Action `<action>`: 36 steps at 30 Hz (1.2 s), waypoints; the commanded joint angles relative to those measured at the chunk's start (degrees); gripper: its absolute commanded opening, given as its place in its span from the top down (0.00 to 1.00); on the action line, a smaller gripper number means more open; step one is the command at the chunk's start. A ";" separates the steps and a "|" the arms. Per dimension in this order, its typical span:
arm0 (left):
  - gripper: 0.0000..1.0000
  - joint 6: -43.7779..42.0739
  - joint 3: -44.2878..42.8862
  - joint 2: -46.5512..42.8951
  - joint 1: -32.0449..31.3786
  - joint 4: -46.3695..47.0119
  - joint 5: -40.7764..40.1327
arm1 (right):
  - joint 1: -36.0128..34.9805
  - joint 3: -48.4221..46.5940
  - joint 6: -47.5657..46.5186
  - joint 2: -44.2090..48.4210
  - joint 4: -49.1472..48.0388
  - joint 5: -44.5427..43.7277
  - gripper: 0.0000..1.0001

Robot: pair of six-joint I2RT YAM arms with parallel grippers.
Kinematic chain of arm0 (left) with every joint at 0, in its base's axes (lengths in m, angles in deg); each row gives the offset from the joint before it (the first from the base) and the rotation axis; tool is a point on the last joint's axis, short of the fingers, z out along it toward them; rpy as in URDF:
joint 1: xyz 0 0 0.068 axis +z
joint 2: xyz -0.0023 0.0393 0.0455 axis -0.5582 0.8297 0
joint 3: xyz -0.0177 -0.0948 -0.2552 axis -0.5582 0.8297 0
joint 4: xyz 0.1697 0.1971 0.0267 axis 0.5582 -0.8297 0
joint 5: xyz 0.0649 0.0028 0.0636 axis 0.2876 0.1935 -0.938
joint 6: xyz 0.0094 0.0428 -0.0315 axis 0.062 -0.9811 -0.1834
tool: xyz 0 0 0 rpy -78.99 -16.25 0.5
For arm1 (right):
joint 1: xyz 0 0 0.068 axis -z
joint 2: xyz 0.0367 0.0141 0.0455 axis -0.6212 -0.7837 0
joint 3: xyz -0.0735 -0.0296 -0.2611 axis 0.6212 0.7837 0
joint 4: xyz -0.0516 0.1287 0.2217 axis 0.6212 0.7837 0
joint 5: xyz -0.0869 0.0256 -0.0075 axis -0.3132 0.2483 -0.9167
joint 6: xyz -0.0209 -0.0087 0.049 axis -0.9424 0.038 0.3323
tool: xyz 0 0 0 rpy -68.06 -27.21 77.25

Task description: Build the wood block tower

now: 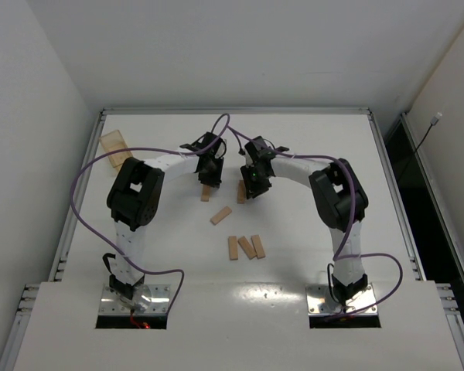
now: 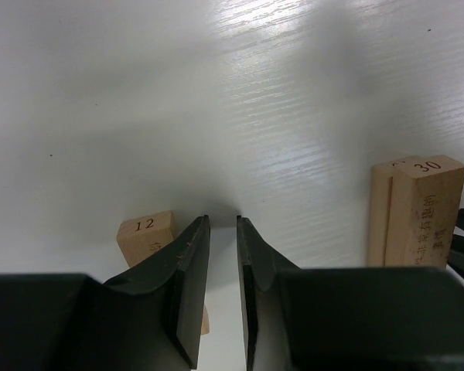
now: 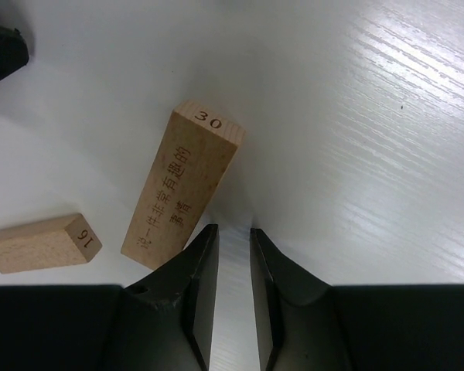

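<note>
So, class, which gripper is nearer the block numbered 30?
Right. The block lies just beside the right gripper; the left gripper is farther off, the block out to its right.

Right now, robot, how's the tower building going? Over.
Left end effector and right end effector narrowly open, empty. Block 30 just ahead of right, ungrasped. Block 30 stacked on another block; other wood blocks scattered. Nothing blocking.

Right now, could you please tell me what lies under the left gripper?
The wood block numbered 12 lies on the table beneath the left gripper, beside the gap. One finger covers its near end, so its full length cannot be seen.
</note>
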 commanded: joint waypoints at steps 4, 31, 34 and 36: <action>0.82 -0.05 0.65 -1.32 0.93 -1.67 -0.42 | 0.18 -0.10 1.24 -0.46 -0.39 -5.79 0.85; 0.82 -0.05 1.18 -1.32 0.93 -1.67 -0.42 | 0.71 -6.09 2.38 -5.40 2.34 -8.00 0.82; 0.92 -0.05 1.78 -3.07 0.93 -1.15 -1.13 | 0.71 -2.49 2.38 -2.76 1.72 -9.13 0.97; 0.99 -0.05 2.67 -4.21 0.93 -0.62 -1.13 | 1.32 1.29 2.90 -0.66 -0.21 -10.01 1.00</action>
